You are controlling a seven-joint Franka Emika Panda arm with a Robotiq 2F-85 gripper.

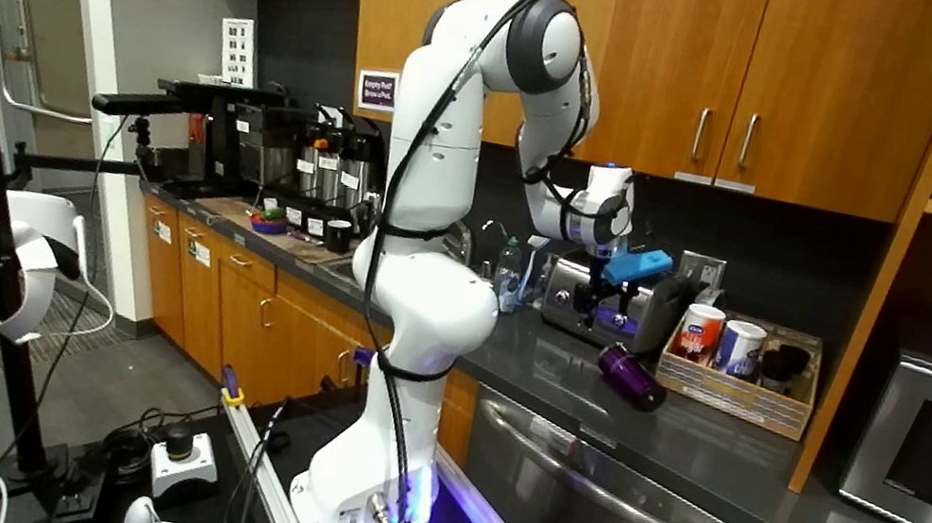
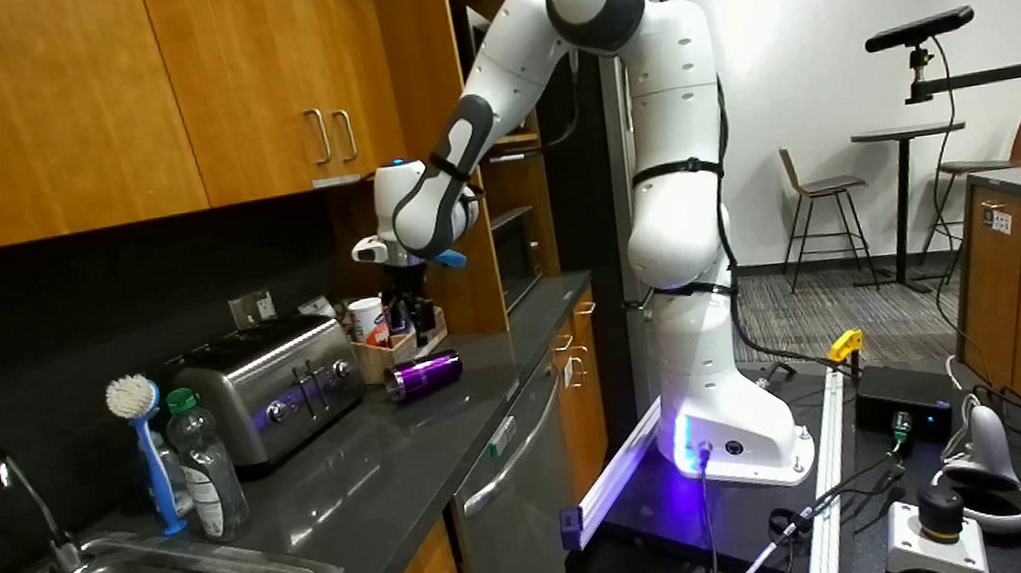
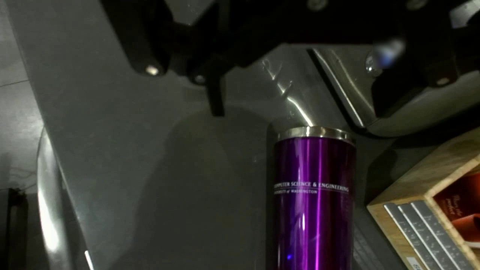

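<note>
- Dark grey surface (image 1: 709,458) stretches beneath the claw (image 3: 300,110), wooden cabinets (image 1: 673,68) higher up.
- Purple tumbler (image 3: 314,210) lies on its side below the claw; in the wrist view its silver rim points toward the claw, the long axis running away out of view.
- Claw fingers (image 3: 215,99) stand wide apart, clear of the tumbler.
- Toaster (image 2: 271,381) just beside the claw, partly behind a finger in the wrist view; cannot tell whether they touch.
- Box (image 1: 729,400) with canisters (image 1: 698,333) near the claw, on the toaster's side of the tumbler.
- Green-capped bottle (image 2: 210,474) well apart from the claw, past the toaster.
</note>
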